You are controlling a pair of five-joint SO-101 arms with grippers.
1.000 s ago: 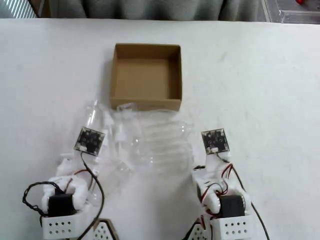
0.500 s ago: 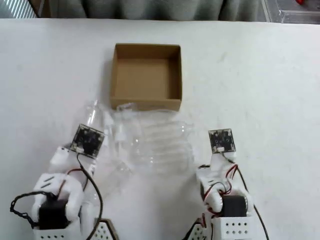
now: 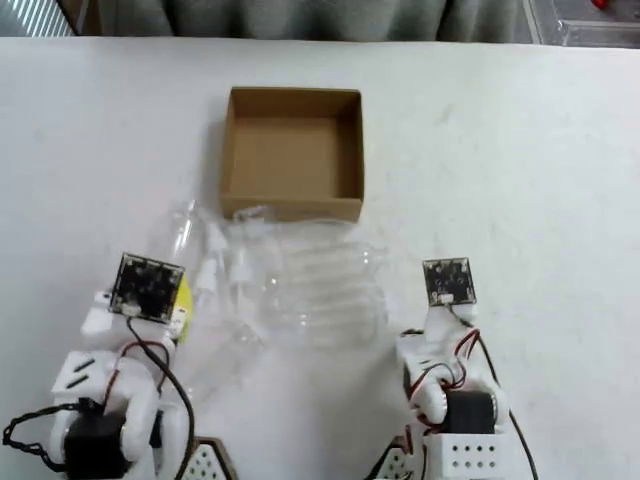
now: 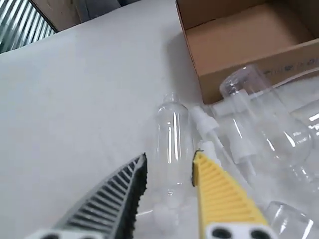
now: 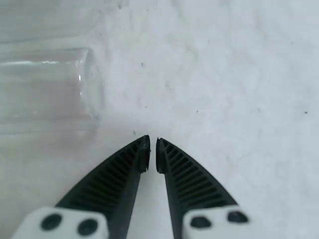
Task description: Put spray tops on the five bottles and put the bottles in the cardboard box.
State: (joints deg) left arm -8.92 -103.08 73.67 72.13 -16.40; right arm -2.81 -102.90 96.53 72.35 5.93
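Released at the left end effector (image 4: 169, 162), black and yellow fingers (image 4: 219, 199) spread wide, with a clear bottle (image 4: 172, 134) lying on the white counter (image 4: 75, 99) in line with the gap; cannot tell whether touched. Beside that bottle, white spray tops (image 4: 212, 137) lying loose, then more clear bottles (image 4: 264, 114) heaped against the front wall of the cardboard box (image 4: 239, 37). Clenched on nothing at the right end effector (image 5: 152, 148), tips nearly meeting low over the counter, near the flat base of another lying bottle (image 5: 47, 89) yet apart from it
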